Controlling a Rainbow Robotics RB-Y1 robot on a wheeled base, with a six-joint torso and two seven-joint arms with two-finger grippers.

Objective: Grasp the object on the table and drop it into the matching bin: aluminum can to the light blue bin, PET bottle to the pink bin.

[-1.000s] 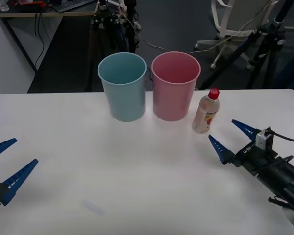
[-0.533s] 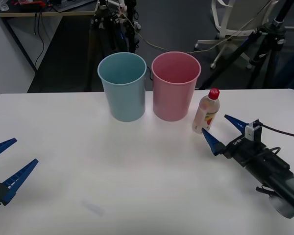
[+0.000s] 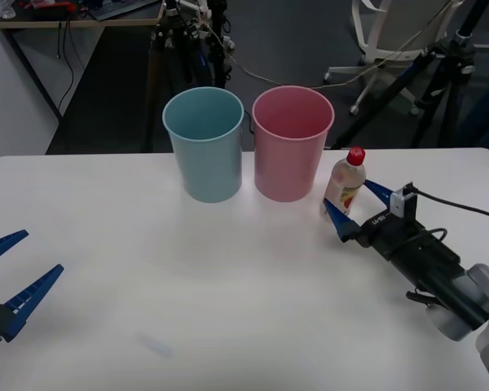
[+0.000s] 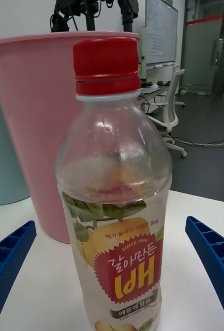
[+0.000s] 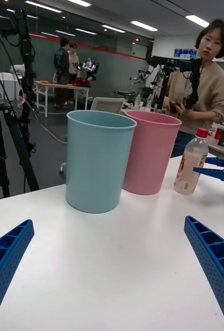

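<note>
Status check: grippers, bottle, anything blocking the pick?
Right gripper open, fingers either side of the PET bottle, not closed on it. Left gripper open, parked at near left table edge. Bottle upright beside pink bin. Nothing in the way.

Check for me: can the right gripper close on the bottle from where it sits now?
Probably yes. The right gripper is open with a blue finger on either side of the PET bottle, which stands upright on the table beside the pink bin. Nothing lies between fingers and bottle.
</note>
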